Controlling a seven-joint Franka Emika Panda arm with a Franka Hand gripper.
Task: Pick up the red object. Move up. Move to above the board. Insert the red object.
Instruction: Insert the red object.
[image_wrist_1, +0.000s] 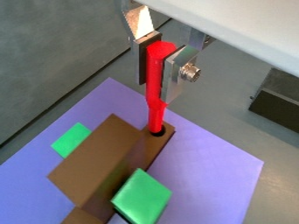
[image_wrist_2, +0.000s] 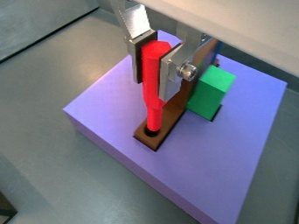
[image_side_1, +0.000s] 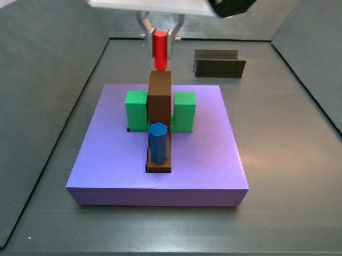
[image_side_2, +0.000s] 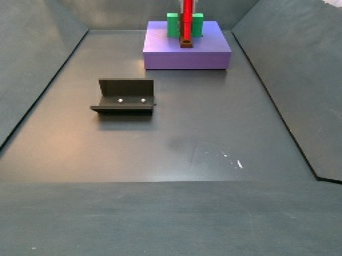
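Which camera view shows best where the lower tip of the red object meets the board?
A wrist view: the red object, held in the gripper, enters the end hole of the board. Both wrist views show it; the side views are too far or blocked.

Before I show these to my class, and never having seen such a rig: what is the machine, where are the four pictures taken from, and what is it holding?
It is a robot arm with a two-finger gripper. Two pictures come from cameras on its wrist, looking down past the fingers; two come from cameras fixed beside the table. The gripper, above the far end of the brown board, is shut on a red peg whose lower tip sits at a hole in the board. Green blocks flank the board, which lies on a purple slab. A blue peg stands at the board's other end. The dark bracket on the floor is the fixture.
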